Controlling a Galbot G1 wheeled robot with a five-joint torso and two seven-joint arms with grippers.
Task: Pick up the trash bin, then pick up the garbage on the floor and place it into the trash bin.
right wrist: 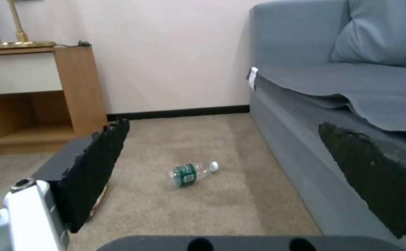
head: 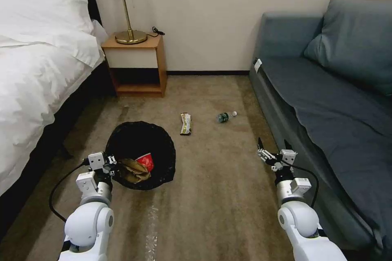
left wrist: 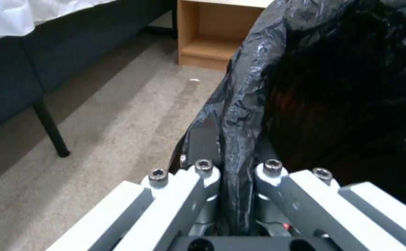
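— Holding the trash bin (head: 141,153) by its left rim, the left gripper (head: 111,167) pinches the black liner; a red cup and brown paper sit inside.
— And the right gripper (head: 272,150)?
— Spread wide, aimed at the plastic bottle (right wrist: 191,172) near the sofa (head: 326,102). Best descend squarely across the green label; the snack wrapper (head: 185,123) lies flat beside it.

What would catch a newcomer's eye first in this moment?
Most striking is the trash bin with its black bag, held up off the carpet by the left gripper, shut on its rim, with a red cup and crumpled brown paper already inside. Next, the open right gripper hovers beside the grey sofa. On the carpet beyond it lie a bottle and a snack wrapper.
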